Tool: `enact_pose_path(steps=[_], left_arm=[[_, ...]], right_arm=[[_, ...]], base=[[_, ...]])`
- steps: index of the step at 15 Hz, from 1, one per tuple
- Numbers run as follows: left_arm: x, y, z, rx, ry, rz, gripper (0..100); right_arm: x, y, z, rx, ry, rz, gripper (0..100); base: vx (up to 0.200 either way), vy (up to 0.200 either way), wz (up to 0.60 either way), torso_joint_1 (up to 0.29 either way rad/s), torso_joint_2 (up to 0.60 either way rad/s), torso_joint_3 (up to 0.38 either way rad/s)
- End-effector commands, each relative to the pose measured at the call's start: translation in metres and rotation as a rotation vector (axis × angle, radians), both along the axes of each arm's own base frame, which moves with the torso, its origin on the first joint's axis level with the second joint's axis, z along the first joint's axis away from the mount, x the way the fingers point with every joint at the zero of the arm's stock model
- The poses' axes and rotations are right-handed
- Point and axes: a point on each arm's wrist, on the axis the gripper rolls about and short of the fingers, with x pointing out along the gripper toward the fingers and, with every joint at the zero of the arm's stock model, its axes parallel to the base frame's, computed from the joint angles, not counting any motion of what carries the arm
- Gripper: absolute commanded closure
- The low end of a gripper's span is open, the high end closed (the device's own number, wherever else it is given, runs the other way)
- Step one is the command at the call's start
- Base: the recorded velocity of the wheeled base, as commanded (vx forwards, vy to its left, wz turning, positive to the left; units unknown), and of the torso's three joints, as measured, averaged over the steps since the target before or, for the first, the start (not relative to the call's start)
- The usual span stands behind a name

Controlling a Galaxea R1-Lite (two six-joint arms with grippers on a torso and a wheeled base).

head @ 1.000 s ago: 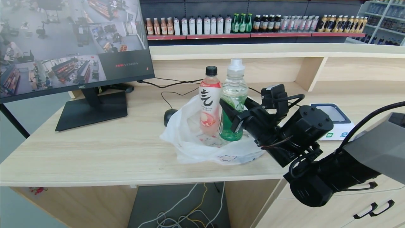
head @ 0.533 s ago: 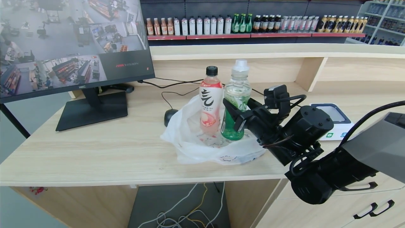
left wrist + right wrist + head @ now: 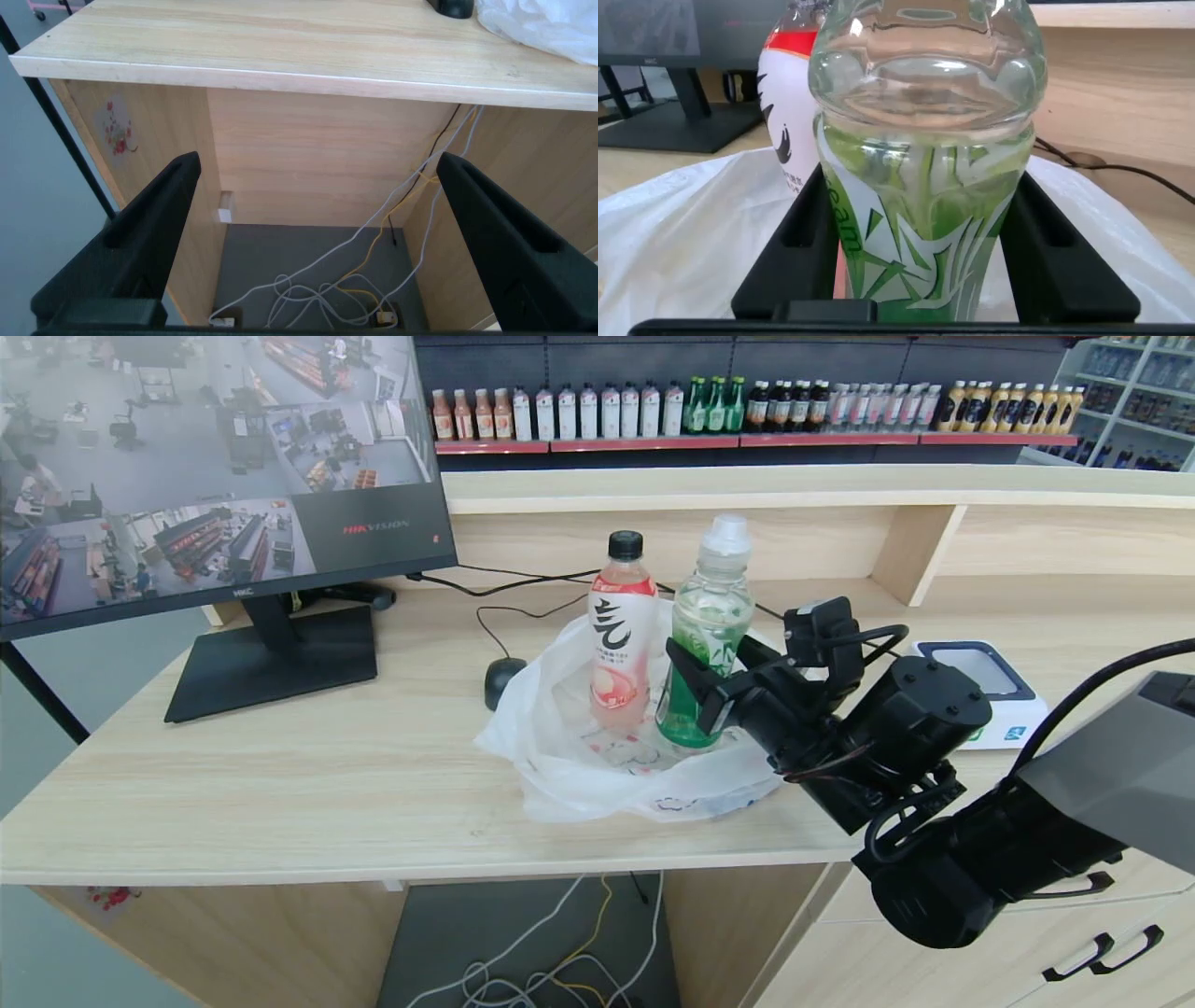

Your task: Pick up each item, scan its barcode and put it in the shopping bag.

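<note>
Clenched on the green bottle (image 3: 707, 635), the right gripper (image 3: 714, 677) has one black finger on each side of its lower body, at the height of the label. That label is green with white leaf-like shapes and some slanting white lettering too partial to read; above it the bottle (image 3: 924, 140) is clear, with a pale cap. It leans slightly, cap toward the robot's right, with its base inside the opening of the white shopping bag (image 3: 579, 775); whether the base touches the bag cannot be told.

Just beside it, on the robot's left, the pink bottle (image 3: 619, 635) stands upright in the bag, with a black cap, a red band, a large black brush-stroke character on white and a peach picture below.

Small printed motifs show on the bag's front. A black mouse (image 3: 499, 679) lies against the bag's left edge on the wooden counter (image 3: 280, 775). On the right sits a white scanner (image 3: 990, 691) with small green and blue icons. The monitor (image 3: 187, 457) shows split camera scenes and a red logo.

The left gripper (image 3: 322, 233) hangs released, fingers wide apart, below the counter edge, facing loose cables (image 3: 374, 271).
</note>
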Motion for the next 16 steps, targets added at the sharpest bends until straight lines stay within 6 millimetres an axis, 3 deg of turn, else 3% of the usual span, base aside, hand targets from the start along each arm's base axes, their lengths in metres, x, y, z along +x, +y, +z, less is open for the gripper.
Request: enact_pose_path(steps=[1, 16], left_arm=[[0.0000, 0.0000, 0.0000, 0.000, 0.000, 0.000, 0], [0.0000, 0.0000, 0.0000, 0.000, 0.000, 0.000, 0]], right_arm=[[-0.0014, -0.0005, -0.0026, -0.006, 0.010, 0.001, 100], [-0.0099, 0.0041, -0.0069, -0.018, 0.031, 0.024, 100]], base=[[0.000, 0.000, 0.00, 0.000, 0.00, 0.000], [0.000, 0.000, 0.00, 0.000, 0.00, 0.000]])
